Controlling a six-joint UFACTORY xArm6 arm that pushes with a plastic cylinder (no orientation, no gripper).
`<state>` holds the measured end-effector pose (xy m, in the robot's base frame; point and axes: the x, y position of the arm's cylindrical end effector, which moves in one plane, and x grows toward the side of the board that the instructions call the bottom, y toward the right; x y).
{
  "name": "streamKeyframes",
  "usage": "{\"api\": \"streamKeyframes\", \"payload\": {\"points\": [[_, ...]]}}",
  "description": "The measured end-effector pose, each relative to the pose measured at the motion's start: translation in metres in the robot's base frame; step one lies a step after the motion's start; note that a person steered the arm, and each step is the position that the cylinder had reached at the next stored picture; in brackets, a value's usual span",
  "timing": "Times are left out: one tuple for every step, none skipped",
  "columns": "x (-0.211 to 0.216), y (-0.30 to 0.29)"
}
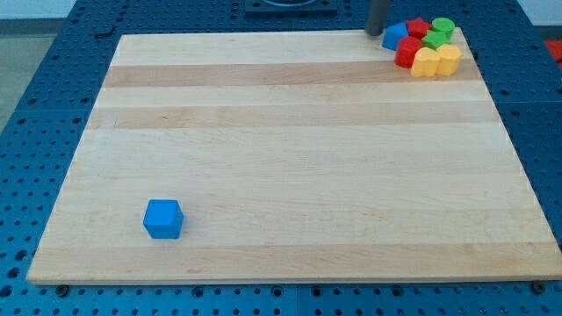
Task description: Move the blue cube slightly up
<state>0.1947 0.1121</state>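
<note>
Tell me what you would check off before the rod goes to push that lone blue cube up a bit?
1. Blue cube located: ok, alone near the view's bottom left.
2. Board above the cube free of blocks: ok, only bare wooden board there.
3. My tip below the cube, ready to push upward: not ok, it is at the view's top right, beside the block cluster.
4. Right blue block chosen: ok, the other blue block sits in the cluster, shape unclear.
5. Tip clear of the cluster: cannot tell, it is very close to that blue block.
</note>
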Motion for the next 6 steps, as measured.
{"api": "streamKeyframes", "payload": {"points": [[0.022,-0.089],[0.056,-0.18],[0.107,-0.261],[0.167,-0.324],[0.232,-0.382],[0.278,-0.415]]}}
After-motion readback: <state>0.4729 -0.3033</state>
